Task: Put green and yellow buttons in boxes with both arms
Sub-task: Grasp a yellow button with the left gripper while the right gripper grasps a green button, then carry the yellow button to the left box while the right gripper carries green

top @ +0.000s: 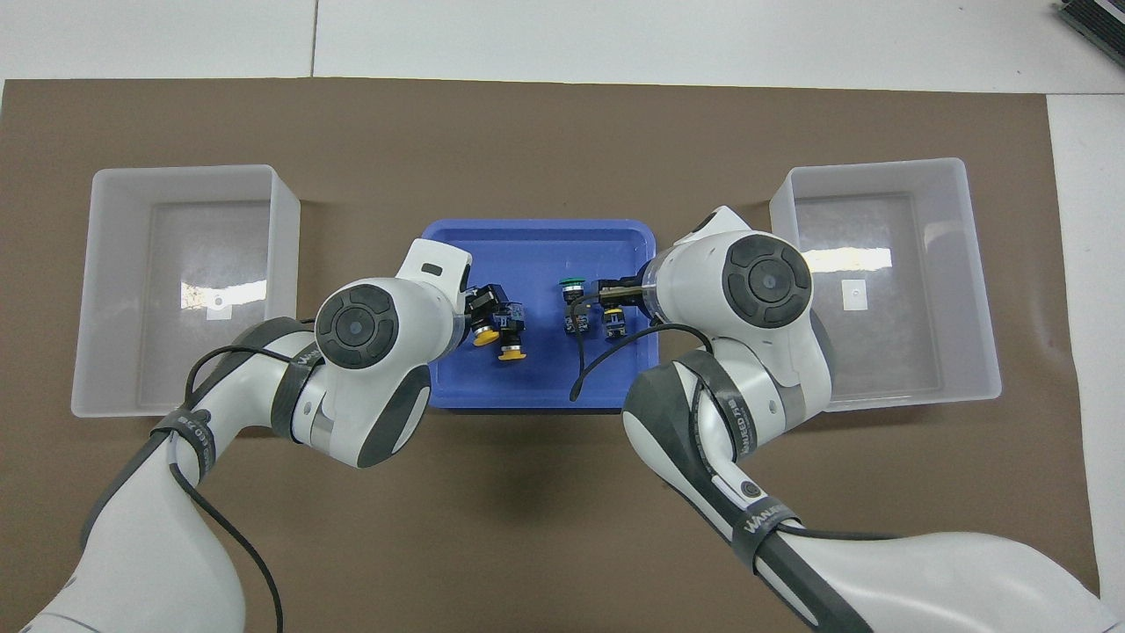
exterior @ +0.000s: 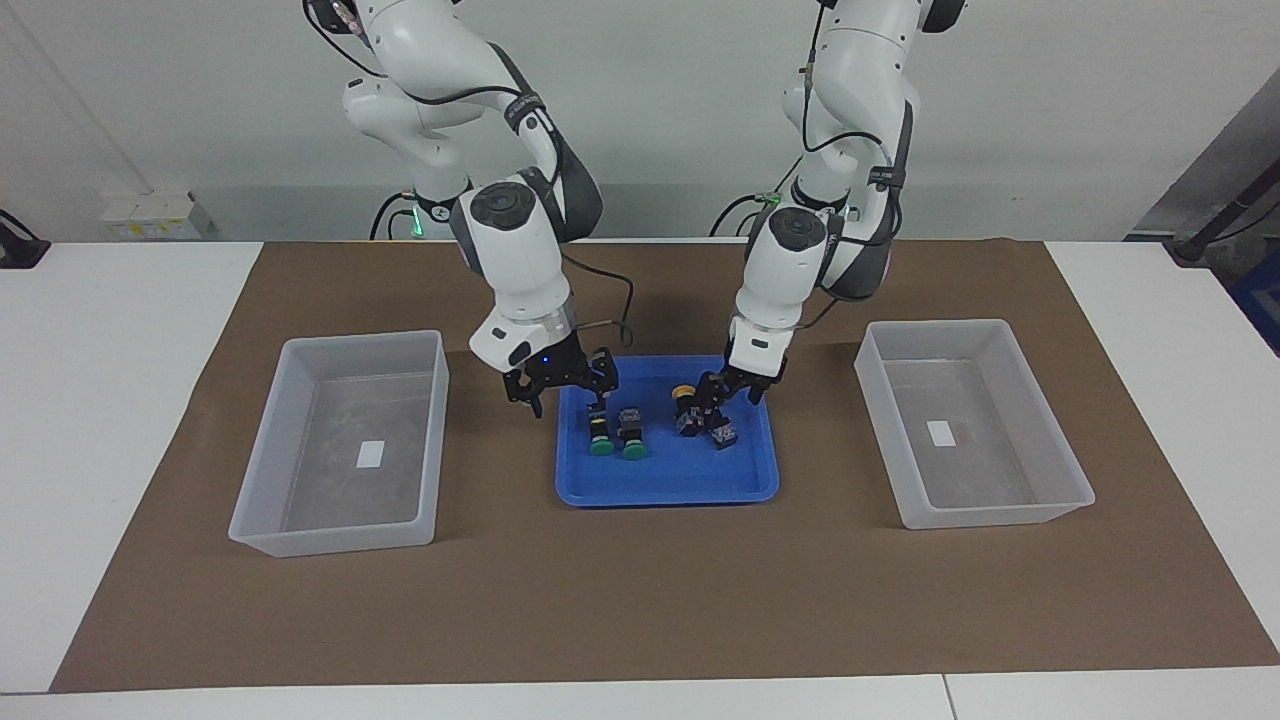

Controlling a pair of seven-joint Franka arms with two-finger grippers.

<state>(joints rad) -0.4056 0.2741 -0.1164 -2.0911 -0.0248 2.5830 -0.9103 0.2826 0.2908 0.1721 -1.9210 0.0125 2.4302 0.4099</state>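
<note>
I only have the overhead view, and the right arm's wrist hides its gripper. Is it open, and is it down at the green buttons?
Observer: The right gripper is open, fingers spread. It hangs low over the blue tray, at the tray's edge toward the right arm's end. One fingertip is just above a green button.
Operator: My view hides the left gripper too. Where is it?
Observer: The left gripper is down in the tray among the yellow buttons. I cannot tell whether it holds one.
</note>
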